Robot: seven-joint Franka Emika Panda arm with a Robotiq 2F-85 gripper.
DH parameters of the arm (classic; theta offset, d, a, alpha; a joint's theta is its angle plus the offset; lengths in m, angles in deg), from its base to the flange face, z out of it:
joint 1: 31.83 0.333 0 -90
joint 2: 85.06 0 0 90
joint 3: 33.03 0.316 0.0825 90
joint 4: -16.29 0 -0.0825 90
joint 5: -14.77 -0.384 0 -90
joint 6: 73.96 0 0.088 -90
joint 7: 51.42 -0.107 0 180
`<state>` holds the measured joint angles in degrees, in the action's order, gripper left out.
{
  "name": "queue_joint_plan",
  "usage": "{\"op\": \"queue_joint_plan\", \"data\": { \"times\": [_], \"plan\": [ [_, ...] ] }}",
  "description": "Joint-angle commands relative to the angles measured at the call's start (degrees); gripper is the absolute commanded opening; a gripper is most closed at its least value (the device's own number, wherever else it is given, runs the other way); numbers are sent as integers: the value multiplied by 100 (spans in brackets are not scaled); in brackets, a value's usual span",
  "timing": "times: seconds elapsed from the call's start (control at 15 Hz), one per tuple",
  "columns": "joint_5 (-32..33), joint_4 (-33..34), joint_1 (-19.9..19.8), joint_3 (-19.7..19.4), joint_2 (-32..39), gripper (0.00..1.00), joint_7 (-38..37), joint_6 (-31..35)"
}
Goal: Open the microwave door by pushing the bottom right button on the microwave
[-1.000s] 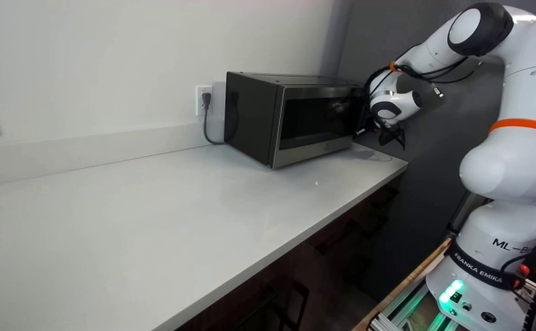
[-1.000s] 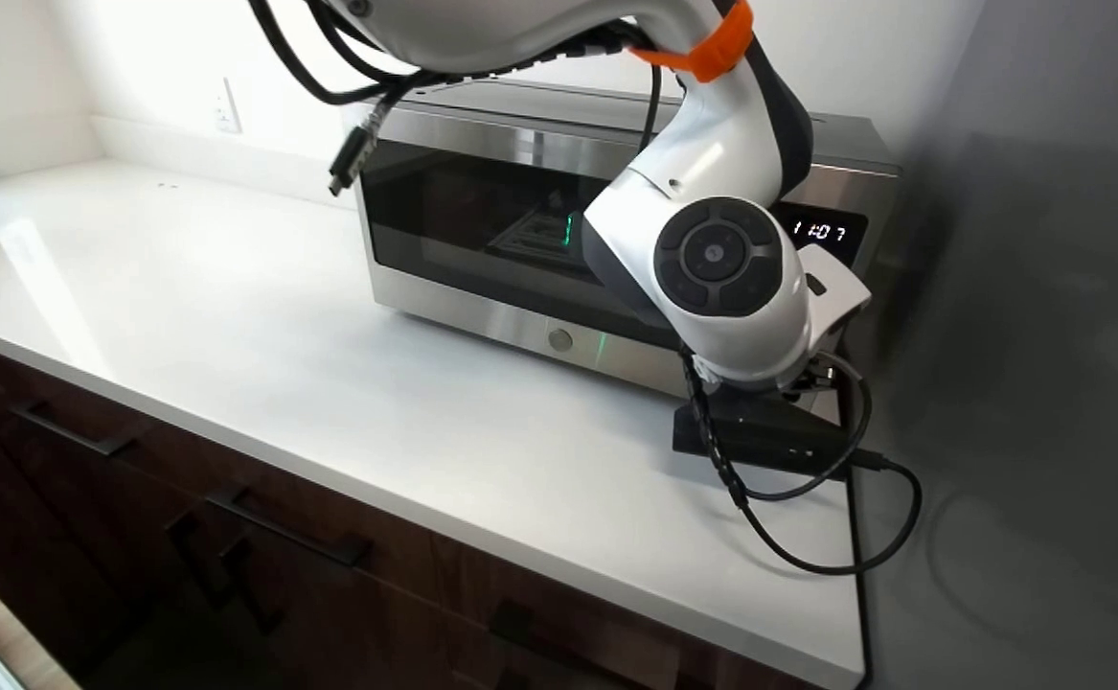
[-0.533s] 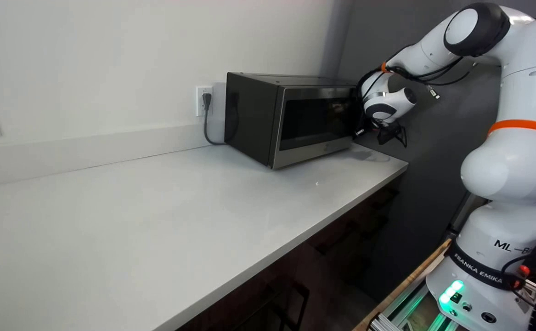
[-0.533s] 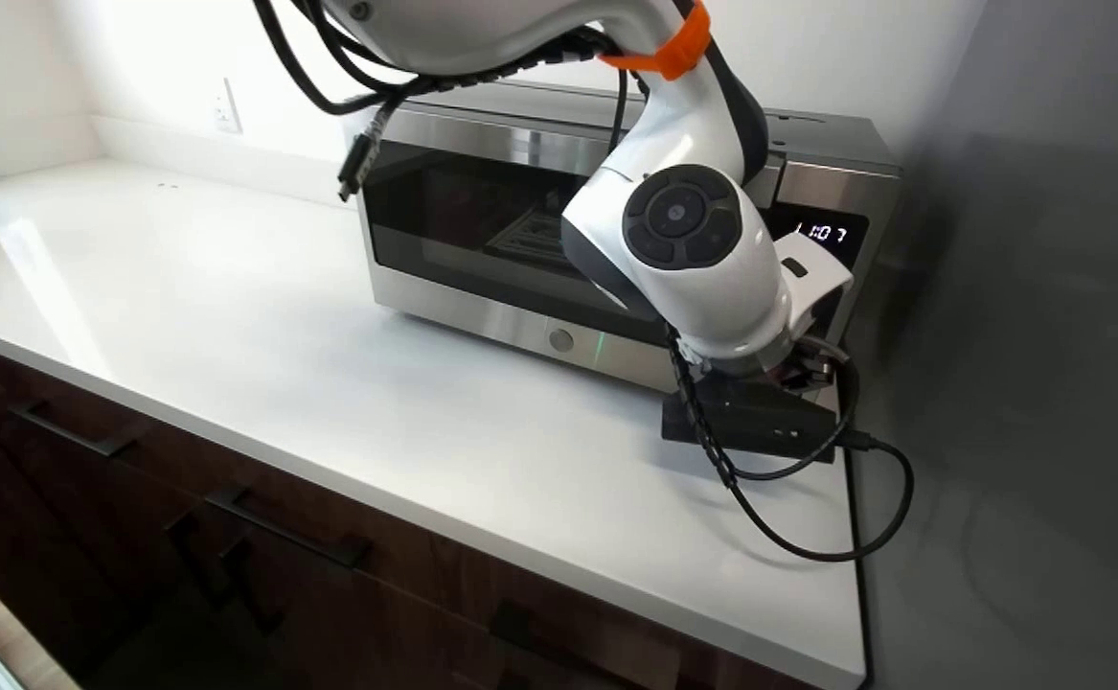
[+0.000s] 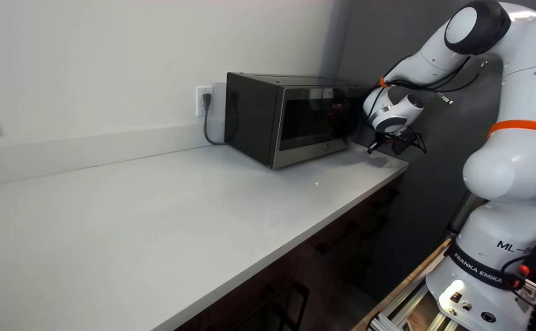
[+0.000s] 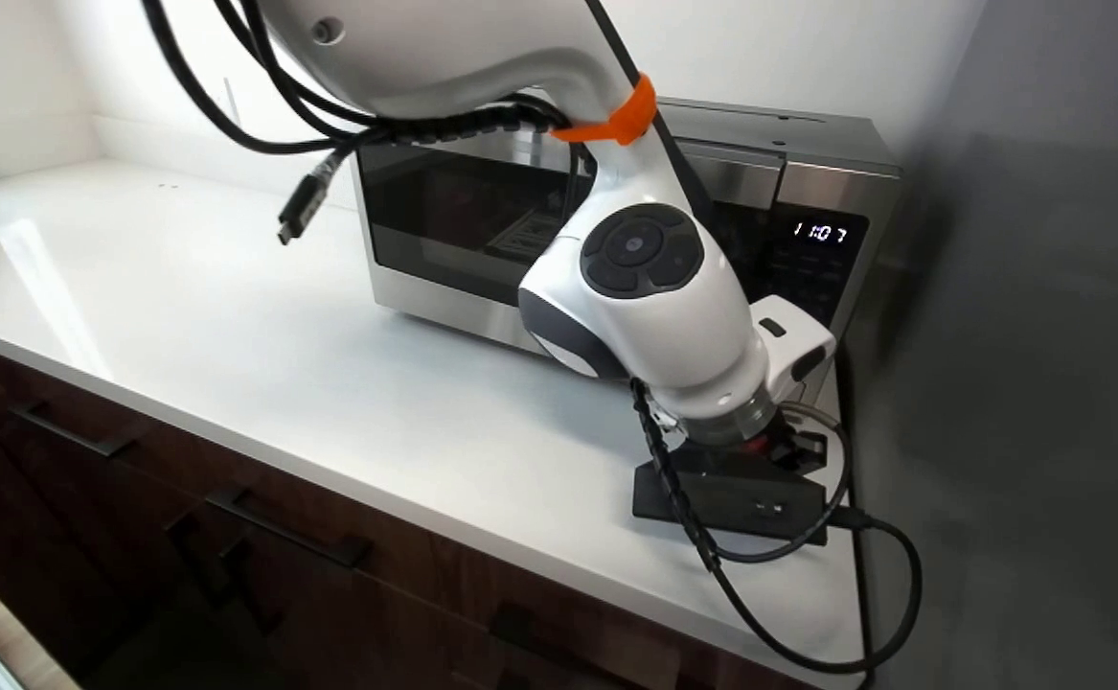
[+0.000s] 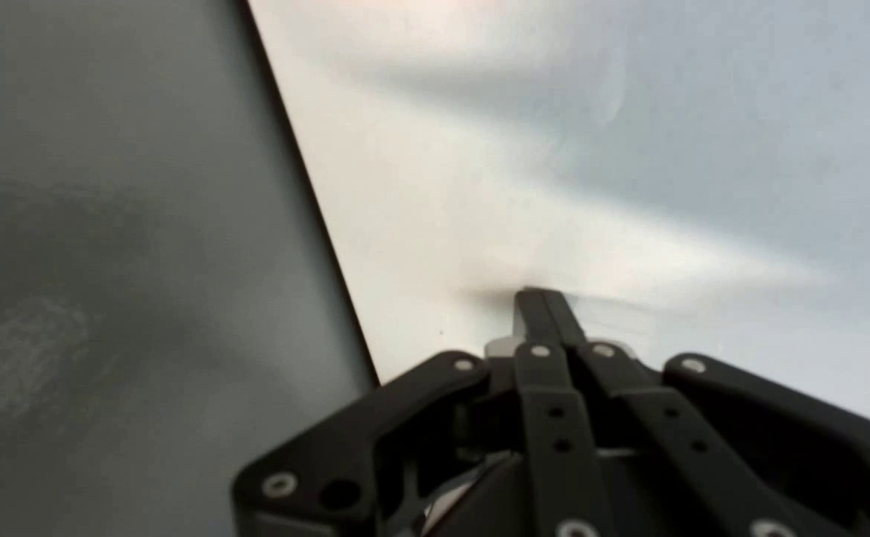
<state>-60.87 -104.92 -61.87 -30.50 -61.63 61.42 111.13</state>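
Observation:
The microwave [image 5: 251, 122] is a dark box against the back wall. It shows in both exterior views, with its clock panel [image 6: 819, 233] at the right. Its door [image 5: 313, 122] is dark glass in a silver frame, also visible in an exterior view [image 6: 453, 211]. A dark seam shows at the door's right edge; I cannot tell whether the door is flush or slightly ajar. The bottom right button is hidden behind my wrist. My gripper [image 7: 550, 292] is shut and empty, fingertips together, pointing down over the counter in front of the microwave's lower right, apart from its front.
The white counter [image 5: 157, 239] runs along the wall. A grey side panel [image 6: 1028, 402] borders its right end; it also shows in the wrist view [image 7: 144, 261]. A cable [image 6: 889, 661] hangs from the wrist camera [image 6: 731, 503] near that panel. Drawer handles [image 6: 285, 527] line the front.
My arm has moved back from the microwave's front, and more of the clock panel shows. Reflections in the door have shifted. The base light has turned from green to white.

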Motion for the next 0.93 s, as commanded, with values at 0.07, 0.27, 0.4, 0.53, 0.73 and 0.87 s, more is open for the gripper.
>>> {"op": "queue_joint_plan", "data": {
  "times": [0.07, 0.27, 0.4, 0.53, 0.73, 0.87],
  "plan": [
    [998, -1259, 633, -937, -747, 0, -770, -512],
    [2184, -1849, 1181, -1724, -1288, 0, -1668, -1141],
    [3147, -2135, 1577, -2342, -1669, 0, -2469, -1650],
    [4051, -2291, 2083, -3075, -1915, 0, -3401, -2087],
    [5371, -2207, 2275, -3473, -2465, 0, -4712, -2953],
    [5984, -2051, 1774, -2887, -2967, 0, -5592, -3697]
  ]
}}
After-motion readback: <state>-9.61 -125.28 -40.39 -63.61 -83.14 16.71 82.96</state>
